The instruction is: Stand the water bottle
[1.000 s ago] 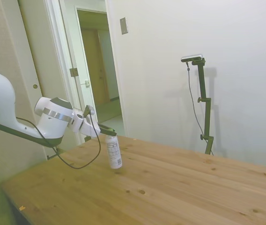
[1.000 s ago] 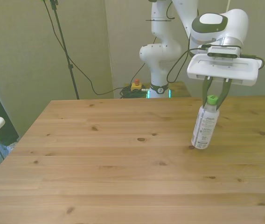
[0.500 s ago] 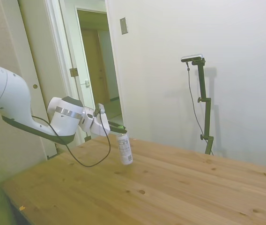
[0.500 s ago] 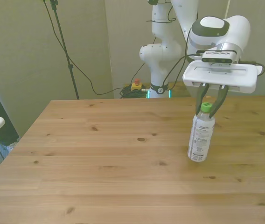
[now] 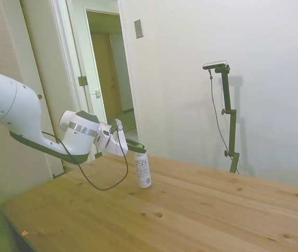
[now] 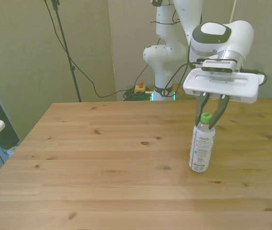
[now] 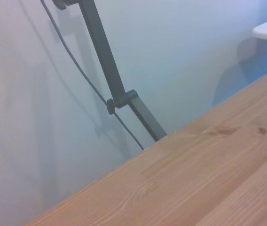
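Gripper (image 6: 207,116) clamps green cap; water bottle (image 6: 200,147) near-upright on table (image 6: 102,163)

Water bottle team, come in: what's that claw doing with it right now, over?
Gripper shut on the water bottle at its green cap. Bottle near upright, base at the wooden table. Nothing near it in the way.

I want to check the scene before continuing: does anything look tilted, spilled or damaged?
Nothing stands out. The water bottle stands nearly upright on the table, green cap on, with no spill visible. The claw grips it at the neck.
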Controlling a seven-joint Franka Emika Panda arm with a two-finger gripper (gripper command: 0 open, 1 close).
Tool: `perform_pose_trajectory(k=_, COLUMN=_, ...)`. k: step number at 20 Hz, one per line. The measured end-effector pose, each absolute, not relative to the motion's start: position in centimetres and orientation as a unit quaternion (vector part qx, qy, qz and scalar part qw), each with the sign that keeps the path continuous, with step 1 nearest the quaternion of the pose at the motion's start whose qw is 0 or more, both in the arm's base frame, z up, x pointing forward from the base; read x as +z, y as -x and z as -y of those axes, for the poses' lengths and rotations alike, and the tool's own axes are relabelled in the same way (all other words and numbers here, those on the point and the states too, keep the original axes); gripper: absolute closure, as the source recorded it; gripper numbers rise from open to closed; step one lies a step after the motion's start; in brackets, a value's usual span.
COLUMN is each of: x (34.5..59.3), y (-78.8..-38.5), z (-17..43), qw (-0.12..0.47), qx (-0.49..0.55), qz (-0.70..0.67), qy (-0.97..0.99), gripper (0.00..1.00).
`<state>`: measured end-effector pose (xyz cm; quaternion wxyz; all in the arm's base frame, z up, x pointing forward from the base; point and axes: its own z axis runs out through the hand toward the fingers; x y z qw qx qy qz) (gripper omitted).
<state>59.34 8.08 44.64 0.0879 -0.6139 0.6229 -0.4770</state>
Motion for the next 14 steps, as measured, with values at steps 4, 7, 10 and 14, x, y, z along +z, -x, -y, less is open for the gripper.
perform_pose_trajectory(k=4, x=44.27, y=-59.35, z=-8.03, qw=0.088, qx=-0.474, qz=-0.623, qy=0.616, gripper=0.0)
perform_pose_trajectory(k=7, x=44.27, y=-59.33, z=-8.03, qw=0.088, qx=-0.474, qz=-0.623, qy=0.616, gripper=0.0)
perform_pose_trajectory(k=10, x=44.27, y=-59.29, z=-7.99, qw=0.088, qx=-0.474, qz=-0.623, qy=0.616, gripper=0.0)
perform_pose_trajectory(k=14, x=43.75, y=-59.09, z=-7.79, qw=0.089, qx=-0.468, qz=-0.624, qy=0.619, gripper=0.0)
